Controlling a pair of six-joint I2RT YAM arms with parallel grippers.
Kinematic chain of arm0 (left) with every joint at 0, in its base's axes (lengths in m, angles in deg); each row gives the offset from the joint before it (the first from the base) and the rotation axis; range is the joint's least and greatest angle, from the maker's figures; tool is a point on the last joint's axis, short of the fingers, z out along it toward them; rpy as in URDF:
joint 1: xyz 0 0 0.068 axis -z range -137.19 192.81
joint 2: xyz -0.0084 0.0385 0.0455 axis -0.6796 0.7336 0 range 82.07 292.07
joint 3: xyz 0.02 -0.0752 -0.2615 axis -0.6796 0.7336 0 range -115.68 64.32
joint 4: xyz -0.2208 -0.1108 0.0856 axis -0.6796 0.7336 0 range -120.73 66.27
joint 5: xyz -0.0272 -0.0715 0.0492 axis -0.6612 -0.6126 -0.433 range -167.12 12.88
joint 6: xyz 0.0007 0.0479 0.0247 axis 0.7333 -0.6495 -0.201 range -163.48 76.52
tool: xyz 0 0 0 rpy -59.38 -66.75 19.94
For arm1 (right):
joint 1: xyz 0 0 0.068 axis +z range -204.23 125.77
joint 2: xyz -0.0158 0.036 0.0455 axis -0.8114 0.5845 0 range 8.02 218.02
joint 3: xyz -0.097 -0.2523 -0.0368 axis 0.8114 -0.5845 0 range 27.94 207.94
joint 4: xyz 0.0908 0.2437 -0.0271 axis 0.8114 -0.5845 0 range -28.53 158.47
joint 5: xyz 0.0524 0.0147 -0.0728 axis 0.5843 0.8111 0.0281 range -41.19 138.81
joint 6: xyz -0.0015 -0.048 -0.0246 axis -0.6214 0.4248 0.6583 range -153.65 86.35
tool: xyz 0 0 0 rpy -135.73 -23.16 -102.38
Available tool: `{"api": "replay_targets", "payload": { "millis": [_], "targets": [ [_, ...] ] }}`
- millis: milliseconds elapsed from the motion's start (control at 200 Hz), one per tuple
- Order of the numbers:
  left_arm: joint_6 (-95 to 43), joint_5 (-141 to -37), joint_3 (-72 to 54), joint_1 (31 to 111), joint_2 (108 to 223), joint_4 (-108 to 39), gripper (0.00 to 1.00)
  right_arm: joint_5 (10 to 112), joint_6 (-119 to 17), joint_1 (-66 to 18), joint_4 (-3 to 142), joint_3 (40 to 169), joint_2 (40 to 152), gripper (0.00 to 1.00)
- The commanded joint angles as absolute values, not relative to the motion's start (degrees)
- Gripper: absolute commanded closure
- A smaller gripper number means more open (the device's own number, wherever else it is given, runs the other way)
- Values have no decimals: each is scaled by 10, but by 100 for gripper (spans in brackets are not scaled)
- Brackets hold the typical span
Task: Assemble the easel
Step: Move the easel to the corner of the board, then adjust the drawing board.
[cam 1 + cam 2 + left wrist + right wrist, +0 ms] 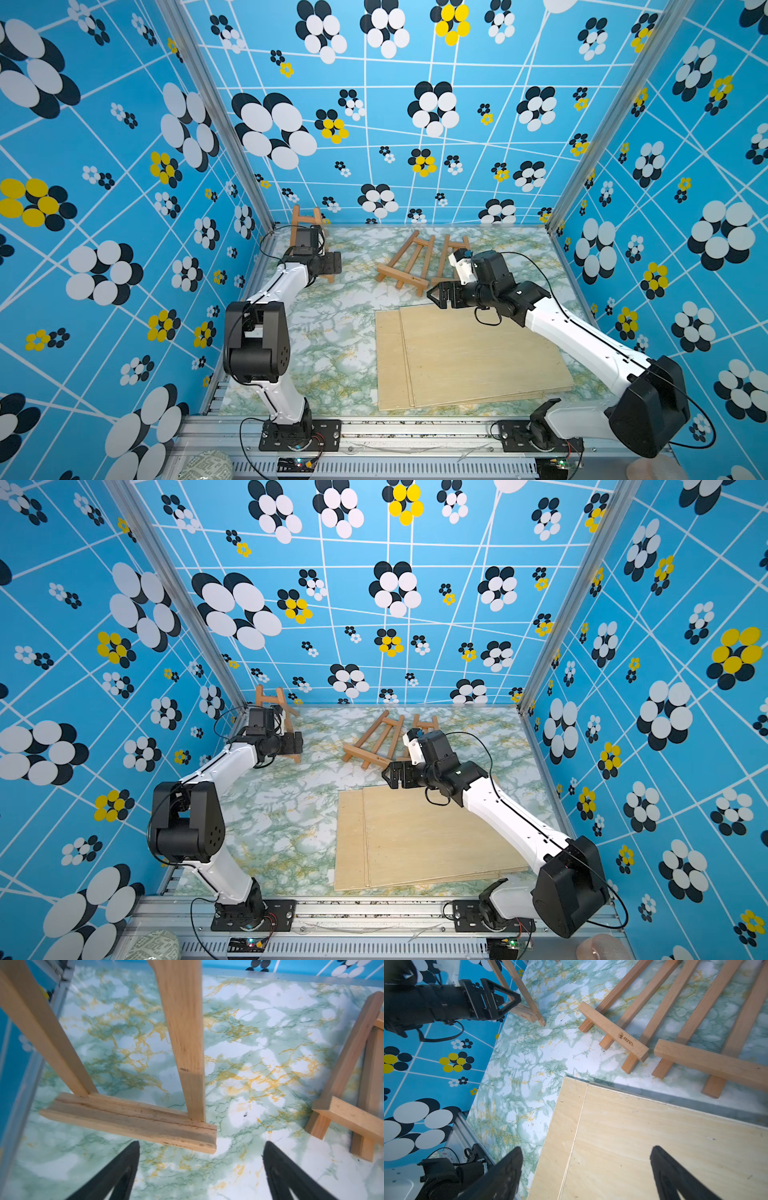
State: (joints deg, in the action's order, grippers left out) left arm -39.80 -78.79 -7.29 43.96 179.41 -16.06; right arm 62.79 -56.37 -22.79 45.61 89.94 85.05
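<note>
two plywood boards [478, 357] lie stacked and slightly offset on the marbled green desk [332, 340], filling the lower centre to lower right of both top views [432, 837].

the right gripper [433, 297] hovers over the far left corner of that stack. its fingers are spread wide and nothing is between them. the right wrist view shows the same, with bare plywood between the two black fingers [586, 1147].

just beyond it, in the centre of both top views, two small wooden easels lie flat side by side on the desk. the branded easel [405, 266] has a logo on its cross ledge, readable in the right wrist view [614, 1032]. the plain easel [446, 253] lies just beside it, partly hidden by the right arm's wrist in the top views [708, 1064].

farthest back, at centre left in both top views, in the desk's back left corner, an upright easel [306, 218] stands on its legs. the left gripper [202, 1142] sits right in front of its ledge [128, 1120]. its fingers are spread apart and pinch nothing. the right wrist view shows it at upper left, close against that ledge [510, 1002], and i cannot tell whether a finger touches the wood.
</note>
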Motion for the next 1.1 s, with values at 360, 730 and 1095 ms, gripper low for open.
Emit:
{"api": "replay_targets", "payload": {
  "millis": [360,730,1095],
  "targets": [
    [-268,-893,-21,491,1591,-69,1,554,-609,-373,270,872,738,2],
    [-201,-1023,73,525,1469,-32,1,486,-580,-410,208,875,716,2],
    [-92,-1083,193,589,1390,-82,1,477,-578,-453,235,866,763,1]
  ]
}}
